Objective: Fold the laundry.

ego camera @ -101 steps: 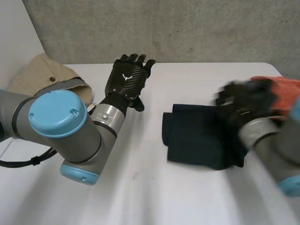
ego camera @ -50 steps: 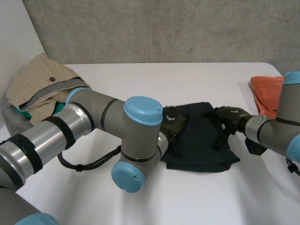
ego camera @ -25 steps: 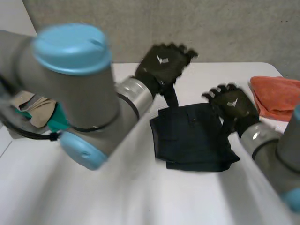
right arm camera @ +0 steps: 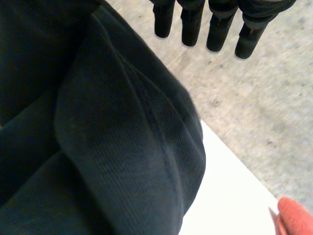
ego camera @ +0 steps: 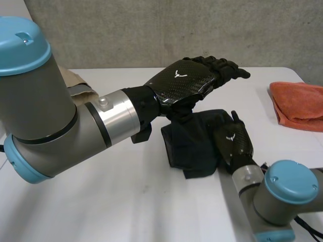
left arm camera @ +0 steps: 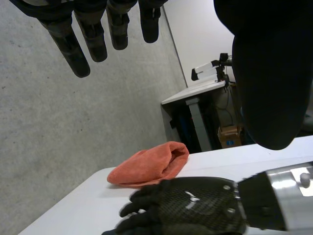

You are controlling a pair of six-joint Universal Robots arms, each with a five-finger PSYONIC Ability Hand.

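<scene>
A dark navy garment (ego camera: pixel 189 146) lies folded in a thick bundle on the white table (ego camera: pixel 151 201). My left hand (ego camera: pixel 184 80) hovers above its far edge, fingers straight and holding nothing; in the left wrist view its fingers (left arm camera: pixel 93 29) point at the wall. My right hand (ego camera: pixel 233 142) lies on the bundle's right side with flat fingers. In the right wrist view the straight fingers (right arm camera: pixel 215 24) reach past the garment's rounded fold (right arm camera: pixel 122 147). The left wrist view also has the right hand (left arm camera: pixel 190 210) below.
An orange cloth (ego camera: pixel 298 106) lies bunched at the table's right edge, also seen as the orange cloth (left arm camera: pixel 151 164) and orange cloth (right arm camera: pixel 293 218). Beige clothing (ego camera: pixel 75 83) peeks out behind my left arm at the back left. A concrete wall stands behind the table.
My left hand swung from behind the garment to right above it, turning flat. My right hand dropped forward onto the garment's right side. The garment now looks more bunched.
</scene>
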